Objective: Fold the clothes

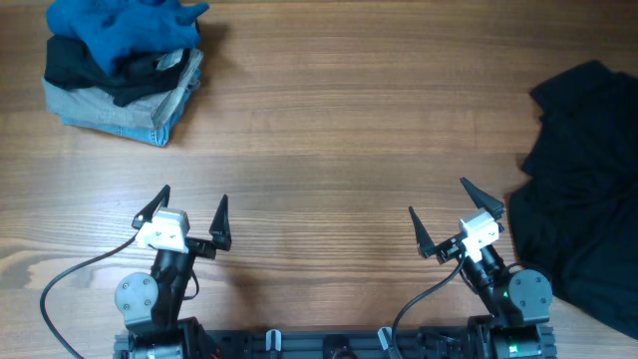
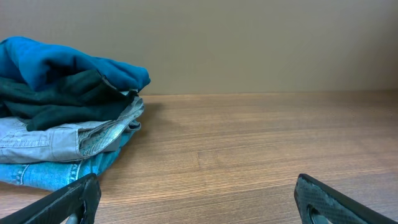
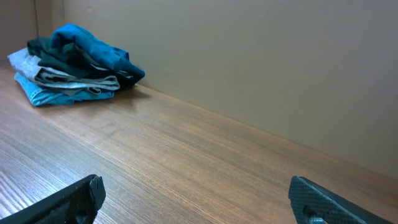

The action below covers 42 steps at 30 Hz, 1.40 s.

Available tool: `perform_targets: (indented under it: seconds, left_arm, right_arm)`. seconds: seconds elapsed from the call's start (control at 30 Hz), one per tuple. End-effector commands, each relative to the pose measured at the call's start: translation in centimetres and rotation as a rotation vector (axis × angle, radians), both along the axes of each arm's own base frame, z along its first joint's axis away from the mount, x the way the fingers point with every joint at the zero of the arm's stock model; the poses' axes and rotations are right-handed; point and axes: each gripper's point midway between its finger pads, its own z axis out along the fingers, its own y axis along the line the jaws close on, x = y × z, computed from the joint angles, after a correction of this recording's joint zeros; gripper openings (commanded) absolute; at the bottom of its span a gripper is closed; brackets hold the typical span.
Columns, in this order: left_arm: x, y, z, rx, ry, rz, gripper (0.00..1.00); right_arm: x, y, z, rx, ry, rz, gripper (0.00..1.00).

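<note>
A crumpled black garment [image 1: 588, 189] lies unfolded at the right edge of the table. A stack of clothes [image 1: 125, 65] sits at the far left: a blue top over a black piece, over grey and light denim. It also shows in the left wrist view [image 2: 62, 112] and the right wrist view [image 3: 71, 65]. My left gripper [image 1: 192, 207] is open and empty near the front edge. My right gripper [image 1: 441, 211] is open and empty, just left of the black garment. Both sets of fingers spread wide over bare wood [image 2: 196, 202] [image 3: 193, 199].
A wooden table [image 1: 339, 130] stretches between the stack and the black garment. A plain beige wall [image 3: 261, 68] backs the far edge. The arm bases and cables [image 1: 329, 339] sit along the front edge.
</note>
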Motion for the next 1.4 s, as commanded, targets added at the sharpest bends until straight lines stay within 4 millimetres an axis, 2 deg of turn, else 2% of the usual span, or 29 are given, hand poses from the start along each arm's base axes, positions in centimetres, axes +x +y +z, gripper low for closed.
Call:
perform_targets:
  seconds: [0.0,0.83,0.93,1.1,1.17,1.2,1.23,1.27,1.3,1.33,1.37]
  left_arm:
    - [-0.3,-1.7,0.0,-0.002,-0.006,-0.074,1.0]
    - [-0.3,-1.7,0.0,-0.002,-0.004,-0.074,1.0]
    - [-0.2,-1.6,0.1,0.007,-0.011,-0.072,1.0]
    - [-0.3,-1.8,0.0,0.027,-0.012,-0.082,1.0]
    - [-0.3,-1.9,0.0,0.026,-0.013,-0.089,1.0]
    - [-0.6,-2.7,0.3,0.026,-0.026,-0.14,1.0]
    - [-1.0,-3.8,1.2,0.031,-0.066,-0.204,1.0]
    - [-1.3,-4.3,2.7,0.011,-0.12,-0.238,1.0]
    - [-1.8,-4.4,6.0,-0.051,-0.221,-0.246,1.0]
    - [-2.4,-4.4,8.3,-0.082,-0.274,-0.25,1.0]
    - [-2.5,-4.2,9.3,-0.11,-0.271,-0.241,1.0]
  right_arm:
    - [-0.2,0.3,0.1,-0.002,-0.006,0.021,1.0]
    - [-0.2,0.3,0.1,-0.002,-0.006,0.021,1.0]
    - [0.1,-0.1,0.2,-0.001,-0.012,-0.011,1.0]
    - [-0.2,0.4,0.2,0.004,-0.01,0.023,1.0]
    - [-0.4,0.6,0.9,0.009,-0.038,0.036,1.0]
    - [-0.5,0.7,2.3,0.037,-0.085,0.045,1.0]
    - [-0.9,0.7,4.4,0.101,-0.146,0.055,1.0]
    - [-1.2,0.6,5.7,0.147,-0.177,0.064,1.0]
    - [-1.8,0.6,7.8,0.25,-0.174,0.085,1.0]
    - [-1.9,0.6,8.6,0.301,-0.137,0.099,1.0]
    - [-1.8,0.9,9.1,0.309,-0.089,0.111,1.0]
